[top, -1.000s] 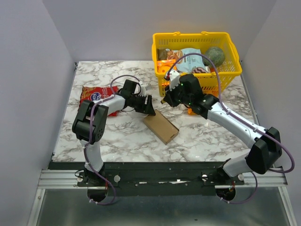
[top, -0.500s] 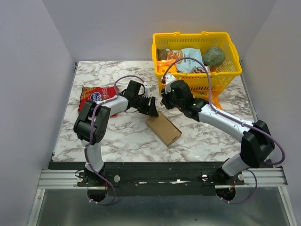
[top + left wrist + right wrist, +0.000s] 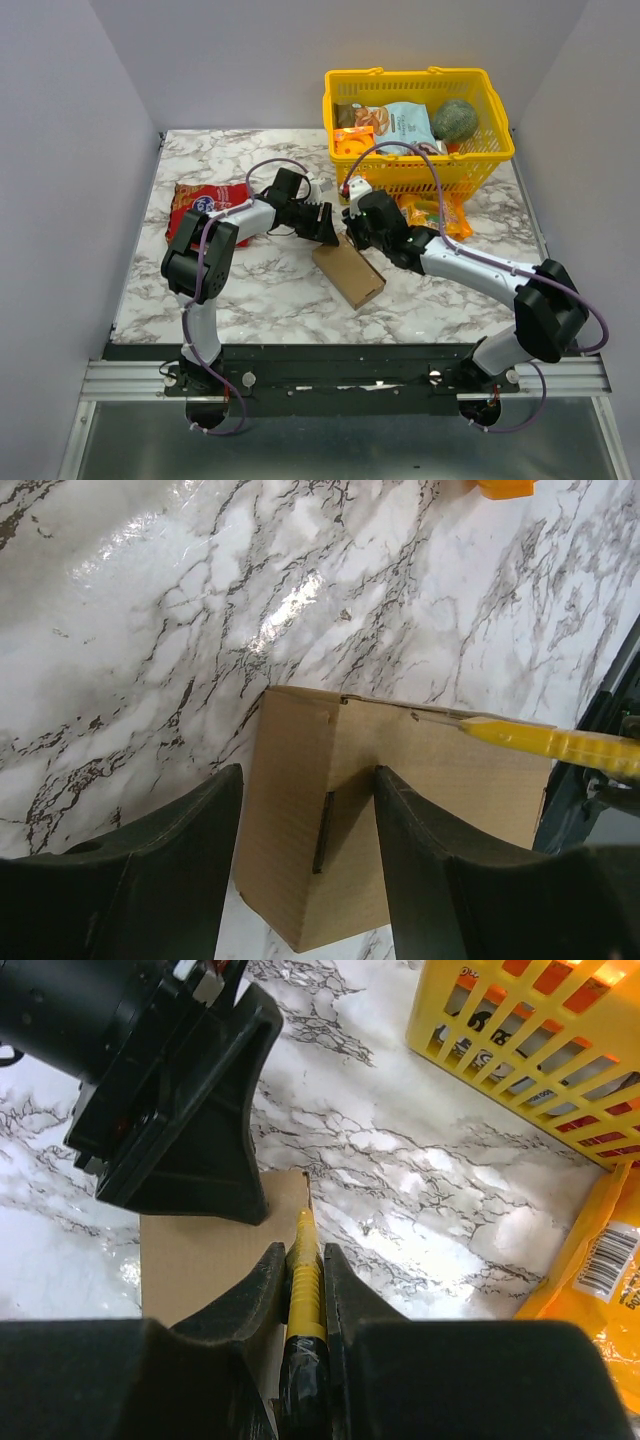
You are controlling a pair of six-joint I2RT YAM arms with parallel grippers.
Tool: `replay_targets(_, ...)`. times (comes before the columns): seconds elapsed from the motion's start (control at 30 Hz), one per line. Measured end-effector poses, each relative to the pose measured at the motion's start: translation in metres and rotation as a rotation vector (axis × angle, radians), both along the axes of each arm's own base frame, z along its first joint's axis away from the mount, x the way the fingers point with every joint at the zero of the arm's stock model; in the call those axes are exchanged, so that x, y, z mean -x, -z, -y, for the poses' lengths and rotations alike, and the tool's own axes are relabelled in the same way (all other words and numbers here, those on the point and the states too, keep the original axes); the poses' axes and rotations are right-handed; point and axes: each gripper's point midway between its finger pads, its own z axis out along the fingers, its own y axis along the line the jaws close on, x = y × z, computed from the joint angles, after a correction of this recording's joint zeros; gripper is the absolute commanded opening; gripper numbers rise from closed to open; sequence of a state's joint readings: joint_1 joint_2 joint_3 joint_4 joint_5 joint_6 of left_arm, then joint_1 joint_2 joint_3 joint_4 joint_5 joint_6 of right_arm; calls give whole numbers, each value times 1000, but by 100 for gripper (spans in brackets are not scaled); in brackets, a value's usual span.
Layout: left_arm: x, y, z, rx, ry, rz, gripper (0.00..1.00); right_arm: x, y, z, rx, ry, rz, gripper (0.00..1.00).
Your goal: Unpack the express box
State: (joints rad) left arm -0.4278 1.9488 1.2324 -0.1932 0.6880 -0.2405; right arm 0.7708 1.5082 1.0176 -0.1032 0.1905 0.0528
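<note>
Right wrist view: express box (image 3: pixel 195 1260) largely behind right end effector (image 3: pixel 303 1258) and cutter (image 3: pixel 303 1228).

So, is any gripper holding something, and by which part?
Right gripper clamps the yellow cutter by its handle; left gripper, part open, holds the express box.

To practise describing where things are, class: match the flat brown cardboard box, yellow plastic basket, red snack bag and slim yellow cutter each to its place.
1 flat brown cardboard box
2 yellow plastic basket
3 red snack bag
4 slim yellow cutter

A clamped in the right gripper
B far right of the marble table
C centre of the table
D left side of the table

Pairs: 1-C, 2-B, 3-D, 4-A.
</note>
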Motion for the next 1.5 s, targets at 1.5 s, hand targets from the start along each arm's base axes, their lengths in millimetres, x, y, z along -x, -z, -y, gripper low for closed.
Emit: replay_targets(1.5, 0, 0, 4, 6, 5, -22, 59, -15, -1, -18, 23, -49, 100, 0)
